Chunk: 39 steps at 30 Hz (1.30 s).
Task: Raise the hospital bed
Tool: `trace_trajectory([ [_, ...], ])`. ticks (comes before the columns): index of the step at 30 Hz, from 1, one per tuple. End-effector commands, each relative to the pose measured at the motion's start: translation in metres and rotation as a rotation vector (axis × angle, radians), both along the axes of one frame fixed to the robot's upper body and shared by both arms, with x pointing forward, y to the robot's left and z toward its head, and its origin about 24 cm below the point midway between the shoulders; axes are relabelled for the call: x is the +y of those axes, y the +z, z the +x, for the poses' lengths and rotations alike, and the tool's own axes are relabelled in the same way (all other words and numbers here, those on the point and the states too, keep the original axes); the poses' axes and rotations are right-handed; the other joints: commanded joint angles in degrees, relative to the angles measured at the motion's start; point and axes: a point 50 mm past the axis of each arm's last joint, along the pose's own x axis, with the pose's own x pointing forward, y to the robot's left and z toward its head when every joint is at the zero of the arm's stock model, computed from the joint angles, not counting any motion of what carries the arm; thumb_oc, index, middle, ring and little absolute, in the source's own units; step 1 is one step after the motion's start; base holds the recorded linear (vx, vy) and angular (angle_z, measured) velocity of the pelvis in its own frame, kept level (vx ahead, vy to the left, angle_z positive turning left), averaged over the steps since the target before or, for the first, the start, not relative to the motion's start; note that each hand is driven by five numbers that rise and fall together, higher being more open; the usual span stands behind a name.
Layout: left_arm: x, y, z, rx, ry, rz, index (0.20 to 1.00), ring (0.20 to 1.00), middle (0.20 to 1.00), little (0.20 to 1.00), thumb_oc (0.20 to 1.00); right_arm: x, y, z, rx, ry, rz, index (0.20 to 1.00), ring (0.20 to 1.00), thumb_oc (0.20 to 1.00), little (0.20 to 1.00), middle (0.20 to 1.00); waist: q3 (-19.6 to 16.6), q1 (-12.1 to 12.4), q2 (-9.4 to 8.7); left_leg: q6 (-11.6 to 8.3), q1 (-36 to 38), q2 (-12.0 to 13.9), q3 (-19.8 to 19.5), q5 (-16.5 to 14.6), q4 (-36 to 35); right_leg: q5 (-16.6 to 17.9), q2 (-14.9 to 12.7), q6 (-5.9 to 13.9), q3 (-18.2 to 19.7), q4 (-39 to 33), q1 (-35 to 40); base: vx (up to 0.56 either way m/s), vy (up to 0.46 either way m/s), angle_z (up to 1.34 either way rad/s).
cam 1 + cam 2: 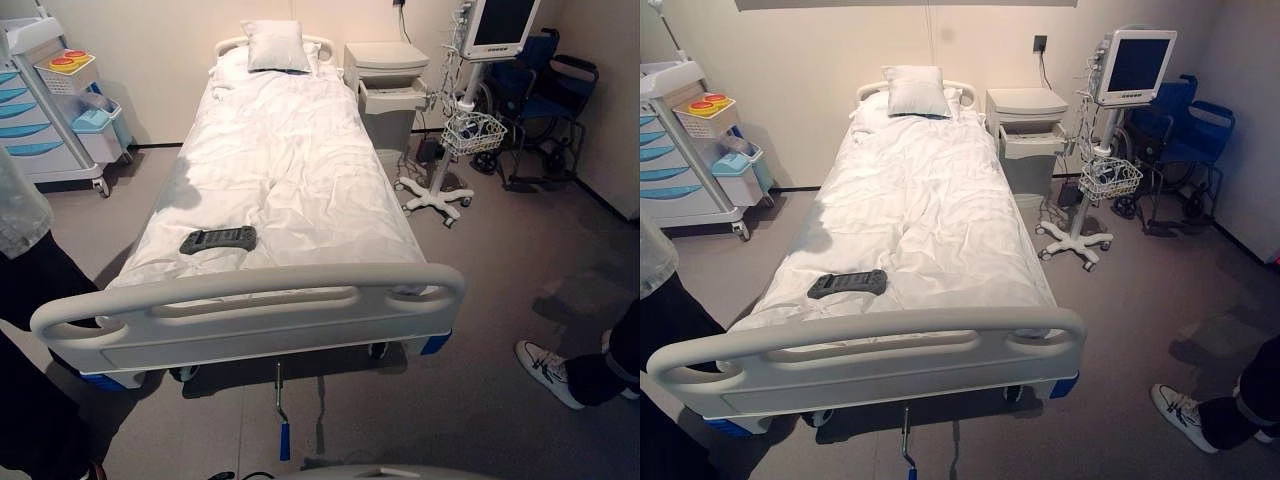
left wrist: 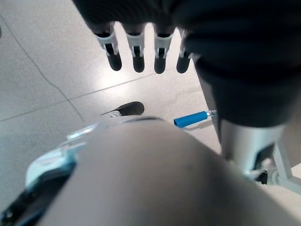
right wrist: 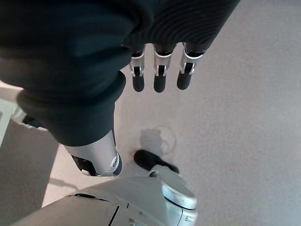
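The hospital bed (image 1: 290,170) stands ahead. Its crank handle (image 1: 284,440), blue-gripped, hangs below the footboard (image 1: 250,305). Left hand (image 2: 136,52) hangs above the floor, fingers relaxed, empty, near the crank. Right hand (image 3: 157,70) likewise relaxed, empty, apart.

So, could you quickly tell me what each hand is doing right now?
Left hand: open, fingers straight, holding nothing.
Right hand: open, holding nothing.

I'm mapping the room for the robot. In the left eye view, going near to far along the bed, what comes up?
Blue-handled crank → footboard → grey remote → white sheet → pillow → headboard.
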Motion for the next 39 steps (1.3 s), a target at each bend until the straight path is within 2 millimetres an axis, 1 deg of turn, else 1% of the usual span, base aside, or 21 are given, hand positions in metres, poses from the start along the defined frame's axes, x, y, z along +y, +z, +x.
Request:
trace_trajectory([
  [1, 0.002, 0.005, 0.024, -0.046, 0.026, 0.010, 1.000, 1.000, 1.000, 1.000, 1.000, -0.011, 0.005, 0.021, -0.023, 0.009, -0.047, 1.000, 1.000, 1.000, 1.000, 1.000, 0.94, -0.57, -0.83, 2.20, -2.26, -0.43, 1.22, -0.40, 0.61, 0.55, -2.50, 3.14, -2.98, 3.22, -2.57, 0.00, 0.000, 0.00],
  [5, 0.001, 0.007, 0.033, -0.072, 0.035, 0.001, 1.000, 1.000, 1.000, 1.000, 1.000, -0.014, 0.007, 0.027, -0.040, 0.008, -0.055, 1.000, 1.000, 1.000, 1.000, 1.000, 1.87, -0.75, -0.68, 2.16, -3.25, -0.50, 1.11, 0.02, 0.50, 1.03, -2.56, 3.14, -3.13, 3.15, -3.62, -0.05, 0.004, 0.00],
  [7, 0.000, 0.009, 0.042, -0.100, 0.035, 0.002, 1.000, 1.000, 1.000, 1.000, 1.000, -0.015, 0.009, 0.034, -0.061, 0.009, -0.062, 1.000, 1.000, 1.000, 1.000, 1.000, 2.67, -0.91, -0.62, 2.11, -4.52, -0.51, 1.05, 0.49, 0.43, 1.49, -2.57, 3.12, -3.14, 3.11, -4.88, -0.14, 0.005, 0.00],
  [9, -0.001, 0.014, 0.059, -0.150, 0.028, 0.003, 1.000, 1.000, 1.000, 1.000, 1.000, -0.018, 0.013, 0.049, -0.102, 0.010, -0.077, 1.000, 1.000, 1.000, 1.000, 1.000, 4.48, -1.18, -0.58, 2.03, -7.34, -0.60, 0.95, 1.53, 0.37, 2.57, -2.55, 3.06, -2.93, 3.26, -8.08, -0.21, 0.009, 0.00],
  [12, -0.002, 0.019, 0.072, -0.188, 0.029, 0.004, 1.000, 1.000, 1.000, 1.000, 1.000, -0.020, 0.016, 0.061, -0.138, 0.011, -0.087, 1.000, 1.000, 1.000, 1.000, 1.000, 5.49, -1.36, -0.53, 2.06, -10.10, -0.56, 0.85, 2.44, 0.34, 3.50, -2.41, 2.92, -2.66, 3.53, -11.13, -0.11, 0.003, -0.01],
  [13, -0.002, 0.019, 0.072, -0.189, 0.029, 0.004, 1.000, 1.000, 1.000, 1.000, 1.000, -0.020, 0.016, 0.061, -0.138, 0.011, -0.087, 1.000, 1.000, 1.000, 1.000, 1.000, 5.42, -1.36, -0.52, 2.06, -10.20, -0.56, 0.85, 2.45, 0.35, 3.50, -2.41, 2.92, -2.65, 3.56, -11.24, -0.11, 0.005, -0.01],
  [14, -0.003, 0.021, 0.079, -0.211, 0.023, 0.005, 1.000, 1.000, 1.000, 1.000, 1.000, -0.020, 0.018, 0.067, -0.157, 0.007, -0.093, 1.000, 1.000, 1.000, 1.000, 1.000, 6.11, -1.38, -0.63, 2.08, -11.78, -0.51, 0.94, 2.93, 0.34, 4.04, -2.39, 2.89, -2.38, 3.70, -12.98, -0.07, 0.005, -0.01],
  [15, -0.003, 0.021, 0.080, -0.212, 0.023, 0.005, 1.000, 1.000, 1.000, 1.000, 1.000, -0.020, 0.018, 0.068, -0.158, 0.007, -0.093, 1.000, 1.000, 1.000, 1.000, 1.000, 6.04, -1.37, -0.63, 2.08, -11.88, -0.51, 0.95, 2.94, 0.35, 4.04, -2.40, 2.89, -2.36, 3.73, -13.10, -0.14, 0.005, -0.03],
  [16, -0.004, 0.024, 0.087, -0.235, 0.025, 0.005, 1.000, 1.000, 1.000, 1.000, 1.000, -0.021, 0.020, 0.074, -0.177, 0.000, -0.095, 1.000, 1.000, 1.000, 1.000, 1.000, 6.72, -1.43, -0.70, 2.09, -13.33, -0.63, 0.98, 3.45, 0.30, 4.53, -2.35, 2.86, -2.18, 3.79, -14.53, -0.08, 0.000, -0.03],
  [18, -0.004, 0.025, 0.090, -0.243, 0.023, 0.004, 1.000, 1.000, 1.000, 1.000, 1.000, -0.021, 0.021, 0.076, -0.185, -0.003, -0.097, 1.000, 1.000, 1.000, 1.000, 1.000, 6.92, -1.44, -0.74, 2.11, -13.85, -0.64, 1.04, 3.57, 0.29, 4.71, -2.33, 2.85, -2.06, 3.87, -15.21, -0.08, 0.007, -0.04],
  [20, -0.007, 0.029, 0.099, -0.269, 0.025, 0.002, 1.000, 1.000, 1.000, 1.000, 1.000, -0.023, 0.023, 0.082, -0.202, -0.011, -0.106, 1.000, 1.000, 1.000, 1.000, 1.000, 7.62, -1.52, -0.80, 2.18, -15.34, -0.87, 0.97, 3.93, 0.30, 5.18, -2.43, 2.77, -1.72, 3.94, -16.79, -0.07, 0.014, -0.02],
  [23, -0.007, 0.030, 0.102, -0.276, 0.027, 0.003, 1.000, 1.000, 1.000, 1.000, 1.000, -0.023, 0.024, 0.084, -0.207, -0.012, -0.107, 1.000, 1.000, 1.000, 1.000, 1.000, 7.72, -1.52, -0.84, 2.17, -15.60, -0.83, 0.92, 4.00, 0.34, 5.30, -2.44, 2.74, -1.70, 3.94, -17.12, -0.01, 0.005, -0.03],
  [25, -0.010, 0.034, 0.111, -0.304, 0.026, -0.004, 1.000, 1.000, 1.000, 1.000, 1.000, -0.024, 0.027, 0.092, -0.233, -0.023, -0.112, 1.000, 1.000, 1.000, 1.000, 1.000, 8.36, -1.61, -1.01, 2.17, -16.96, -0.99, 1.08, 4.28, 0.41, 5.89, -2.71, 2.79, -1.38, 3.90, -18.60, -0.07, 0.017, -0.06],
  [26, -0.010, 0.034, 0.111, -0.304, 0.026, -0.004, 1.000, 1.000, 1.000, 1.000, 1.000, -0.024, 0.027, 0.092, -0.234, -0.023, -0.112, 1.000, 1.000, 1.000, 1.000, 1.000, 8.32, -1.60, -1.00, 2.18, -17.02, -0.99, 1.09, 4.28, 0.42, 5.89, -2.71, 2.79, -1.37, 3.92, -18.67, -0.08, 0.023, -0.04],
  [27, -0.013, 0.036, 0.117, -0.323, 0.023, -0.006, 1.000, 1.000, 1.000, 1.000, 1.000, -0.025, 0.030, 0.099, -0.256, -0.027, -0.118, 1.000, 1.000, 1.000, 1.000, 1.000, 8.77, -1.60, -1.05, 2.18, -18.05, -1.07, 1.20, 4.58, 0.45, 6.28, -2.78, 2.81, -1.09, 4.01, -19.87, -0.07, 0.043, -0.02],
  [28, -0.010, 0.036, 0.116, -0.335, 0.038, 0.000, 1.000, 1.000, 1.000, 1.000, 1.000, -0.026, 0.025, 0.085, -0.238, -0.055, -0.125, 1.000, 1.000, 1.000, 1.000, 1.000, 9.35, -1.92, -0.94, 2.30, -18.30, -1.25, 1.57, 4.52, 0.43, 6.61, -2.79, 2.93, -0.58, 4.02, -20.49, -0.08, 0.043, 0.00],
  [30, -0.013, 0.036, 0.117, -0.345, 0.054, -0.012, 1.000, 1.000, 1.000, 1.000, 1.000, -0.020, 0.024, 0.086, -0.252, -0.072, -0.114, 1.000, 1.000, 1.000, 1.000, 1.000, 9.70, -1.98, -0.76, 2.32, -18.51, -1.32, 1.73, 4.59, 0.32, 6.91, -2.84, 3.03, -0.24, 3.86, -20.79, -0.05, 0.055, -0.03],
  [33, -0.016, 0.048, 0.138, -0.439, 0.076, -0.021, 1.000, 1.000, 1.000, 1.000, 1.000, -0.010, 0.026, 0.097, -0.311, -0.046, -0.106, 1.000, 1.000, 1.000, 1.000, 1.000, 11.46, -2.66, -1.06, 2.32, -20.33, -1.34, 2.70, 5.31, 0.34, 7.79, -2.48, 3.08, 0.61, 3.80, -23.04, -0.10, 0.066, -0.22],
  [34, -0.021, 0.056, 0.151, -0.491, 0.068, -0.026, 1.000, 1.000, 1.000, 1.000, 1.000, -0.007, 0.025, 0.098, -0.323, -0.056, -0.100, 1.000, 1.000, 1.000, 1.000, 1.000, 12.83, -2.90, -1.39, 2.28, -21.27, -1.28, 2.95, 5.81, 0.35, 8.28, -2.33, 3.06, 0.89, 3.75, -23.95, -0.09, 0.030, -0.27],
  [36, -0.021, 0.056, 0.151, -0.491, 0.068, -0.026, 1.000, 1.000, 1.000, 1.000, 1.000, -0.007, 0.025, 0.098, -0.323, -0.056, -0.100, 1.000, 1.000, 1.000, 1.000, 1.000, 12.82, -2.89, -1.39, 2.28, -21.28, -1.28, 2.96, 5.81, 0.35, 8.28, -2.33, 3.06, 0.89, 3.75, -23.97, -0.05, 0.006, -0.14],
  [39, -0.031, 0.077, 0.182, -0.605, 0.056, -0.039, 1.000, 1.000, 1.000, 1.000, 1.000, -0.008, 0.026, 0.098, -0.345, -0.102, -0.111, 1.000, 1.000, 1.000, 1.000, 1.000, 15.85, -3.47, -1.94, 2.15, -23.94, -1.18, 3.03, 6.71, 0.70, 9.14, -2.36, 3.00, 1.11, 3.98, -26.50, -0.09, 0.002, -0.06],
])
